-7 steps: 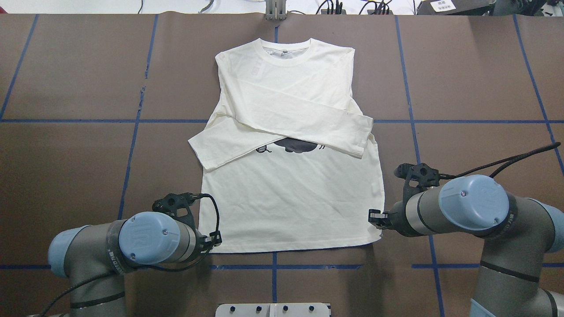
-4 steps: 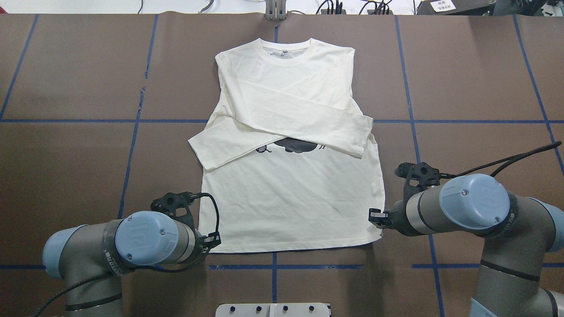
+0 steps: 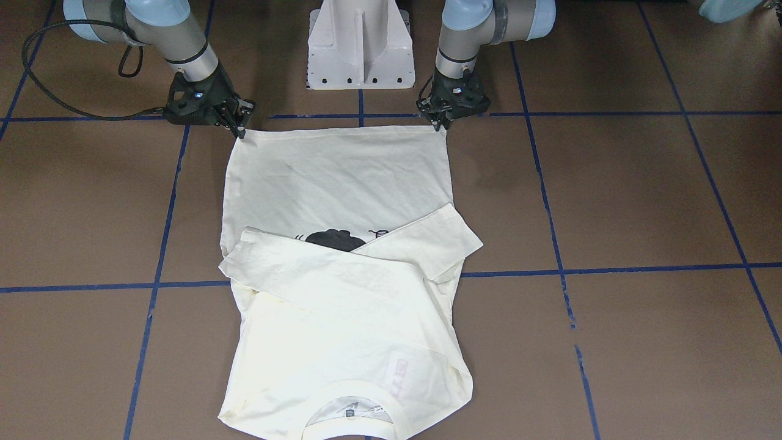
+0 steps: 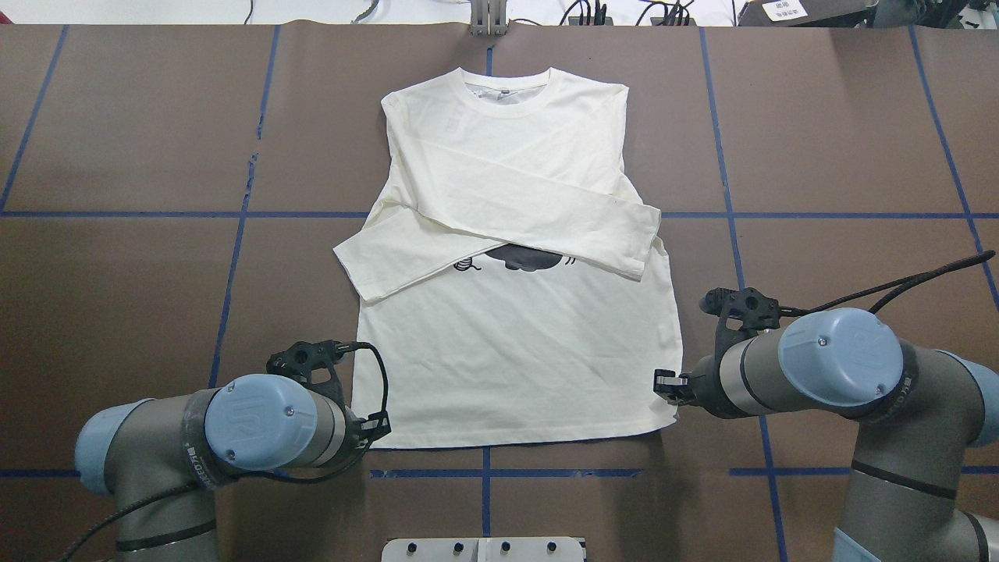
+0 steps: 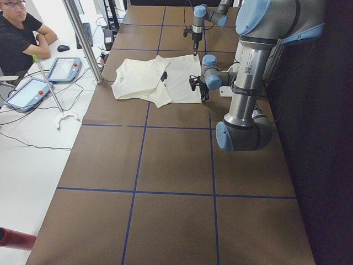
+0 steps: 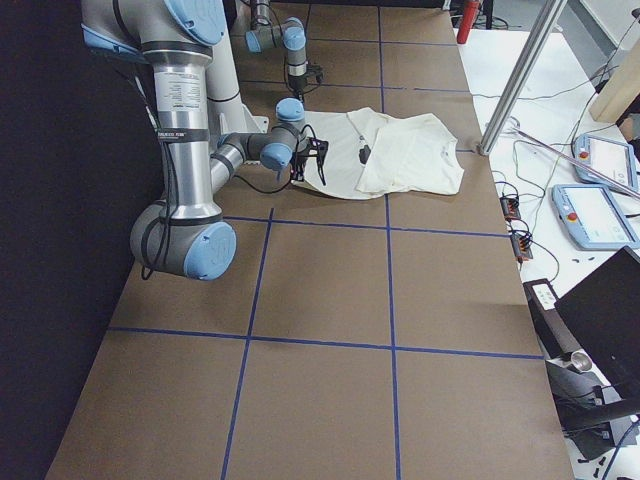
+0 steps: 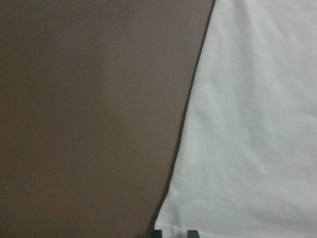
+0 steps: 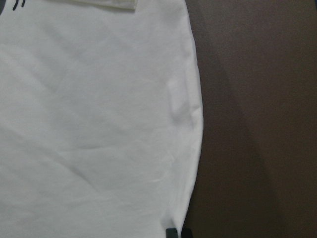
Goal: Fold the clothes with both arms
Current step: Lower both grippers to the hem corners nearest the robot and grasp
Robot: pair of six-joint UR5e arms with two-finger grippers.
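The cream-white T-shirt [image 4: 507, 351] lies flat and print side up on the brown table, collar away from me. Both sleeves are folded across its chest and hide most of the black cat print [image 4: 524, 257]. My left gripper [image 4: 380, 428] is down at the hem's left corner, closing on it but still partly open; in the front view [image 3: 441, 125] its tips are at that corner. My right gripper [image 4: 663, 384] is shut on the hem's right corner, also seen in the front view [image 3: 242, 130]. Both wrist views show cloth [image 7: 257, 124] [image 8: 89, 124] running down between the fingertips.
The white pedestal base [image 3: 359, 43] stands between the arms, just behind the hem. Blue tape lines [image 4: 234, 257] grid the table. An operator [image 5: 19, 33] sits past the far edge with tablets [image 5: 63, 69] and a metal pole [image 5: 83, 38].
My left gripper has closed further. The shirt and my right arm have stayed put.
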